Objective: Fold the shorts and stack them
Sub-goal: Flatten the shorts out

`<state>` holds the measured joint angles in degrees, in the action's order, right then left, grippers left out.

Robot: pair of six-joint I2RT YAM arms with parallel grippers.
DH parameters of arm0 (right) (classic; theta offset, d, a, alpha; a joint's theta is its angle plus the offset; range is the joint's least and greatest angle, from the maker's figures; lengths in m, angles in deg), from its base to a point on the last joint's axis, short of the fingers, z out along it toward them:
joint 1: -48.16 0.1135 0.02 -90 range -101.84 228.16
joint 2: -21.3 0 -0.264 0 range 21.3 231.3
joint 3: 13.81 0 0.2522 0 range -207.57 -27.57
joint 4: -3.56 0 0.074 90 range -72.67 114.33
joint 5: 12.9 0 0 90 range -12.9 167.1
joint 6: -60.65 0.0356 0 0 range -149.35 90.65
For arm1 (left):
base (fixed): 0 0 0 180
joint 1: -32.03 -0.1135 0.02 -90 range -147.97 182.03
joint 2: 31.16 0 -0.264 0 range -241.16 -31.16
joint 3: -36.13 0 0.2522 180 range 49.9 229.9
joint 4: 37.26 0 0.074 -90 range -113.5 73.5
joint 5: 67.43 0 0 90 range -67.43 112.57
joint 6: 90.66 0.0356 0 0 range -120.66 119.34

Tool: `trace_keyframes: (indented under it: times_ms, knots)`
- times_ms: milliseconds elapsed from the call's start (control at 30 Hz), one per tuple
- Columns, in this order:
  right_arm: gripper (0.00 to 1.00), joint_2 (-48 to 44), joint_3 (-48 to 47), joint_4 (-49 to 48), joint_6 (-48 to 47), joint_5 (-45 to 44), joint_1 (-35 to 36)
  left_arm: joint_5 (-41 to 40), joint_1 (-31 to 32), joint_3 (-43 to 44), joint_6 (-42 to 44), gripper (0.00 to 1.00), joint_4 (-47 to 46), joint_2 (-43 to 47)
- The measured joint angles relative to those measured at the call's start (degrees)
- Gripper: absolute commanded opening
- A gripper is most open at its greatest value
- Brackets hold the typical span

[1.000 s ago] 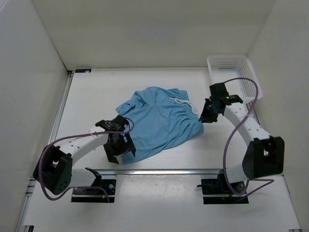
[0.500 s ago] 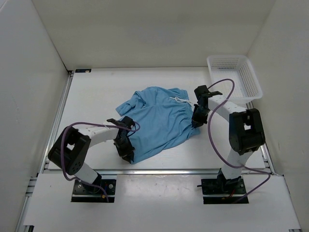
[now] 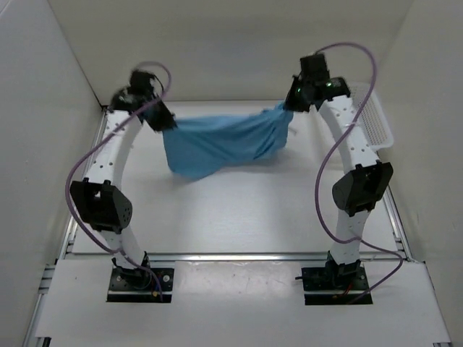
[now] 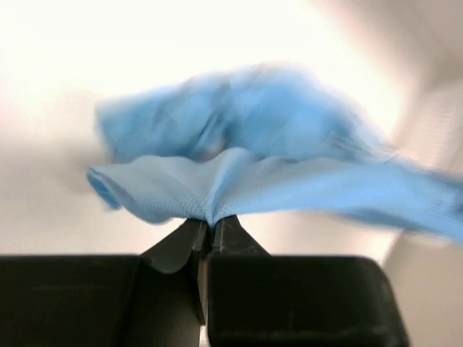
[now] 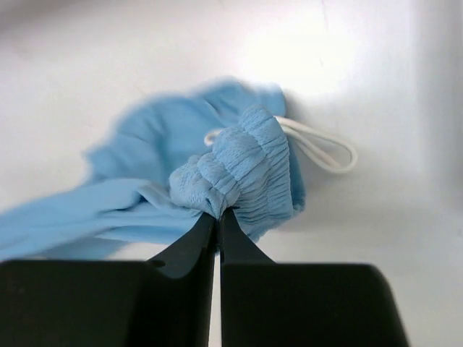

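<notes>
A second ago the shorts (image 3: 217, 141) lay crumpled on the table (image 3: 239, 210) under my lowered arms. Now both grippers have clamped and lifted, and the soft light-blue cloth hangs between them like a hammock, sagging nearer my left gripper (image 4: 210, 225). That one pinches a thin, smooth hem edge. My right gripper (image 5: 218, 215) is closed tight on the gathered, ribbed waistband (image 5: 246, 166), with the white drawstring (image 5: 325, 148) looping just beyond its tips. I judge the cloth is ready to lay out flat for folding.

The shorts (image 3: 224, 141) are plain light blue, with a white drawstring (image 5: 318, 148). The left claw (image 4: 210, 224) and right claw (image 5: 218, 215) are black, trailing purple cables (image 3: 322, 195). The basket (image 3: 376, 119) is white mesh and the worktop (image 3: 239, 210) is plain white.
</notes>
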<state>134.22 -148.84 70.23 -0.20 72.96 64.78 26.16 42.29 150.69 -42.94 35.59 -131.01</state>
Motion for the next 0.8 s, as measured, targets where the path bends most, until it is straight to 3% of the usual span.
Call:
trace_keyframes:
  times_ms: [100,200,300,433,533,567,600,633,700,733,800]
  knots:
    - [0.0,-0.3,-11.5,-0.4,-0.6,1.6,0.0,-0.7,-5.2,21.3,1.8,0.1,1.4,-2.0]
    - [0.0,-4.5,-12.2,-2.9,-1.4,3.5,0.7,-0.7,-8.1,30.0,2.8,0.1,2.0,0.7]
    - [0.0,-14.6,0.7,-6.4,-2.5,2.6,2.4,-0.6,-6.5,23.6,3.6,0.1,1.2,8.9]
    - [0.02,-30.6,27.2,-10.7,-3.1,0.4,2.5,0.7,-3.5,-2.3,4.1,0.14,-1.3,25.0]
    - [0.53,-38.5,44.0,-11.3,-2.9,-1.2,3.0,2.9,-2.3,-27.3,3.3,0.66,-3.2,34.8]
    - [0.71,-40.3,48.8,-11.5,-2.7,-1.8,3.2,3.4,-2.1,-35.4,2.6,0.91,-3.5,36.6]
    - [0.88,-41.7,53.5,-10.8,-2.5,-2.2,3.3,4.2,-2.1,-43.1,1.9,0.96,-3.9,37.4]
    - [0.95,-42.5,57.4,-10.1,-2.4,-2.6,3.3,5.0,-2.0,-49.9,1.2,0.96,-3.9,37.5]
    - [0.91,-43.0,62.4,-8.2,-1.2,-3.6,3.3,5.8,-1.9,-57.8,0.1,0.94,-2.1,36.1]
    - [0.81,-43.0,63.4,-7.3,-1.0,-4.0,3.3,6.2,-1.8,-59.0,-0.4,0.88,-0.9,35.5]
    - [0.5,-43.6,63.9,-6.2,-0.1,-4.9,2.8,6.4,-1.4,-57.7,-1.1,0.72,-0.8,35.5]
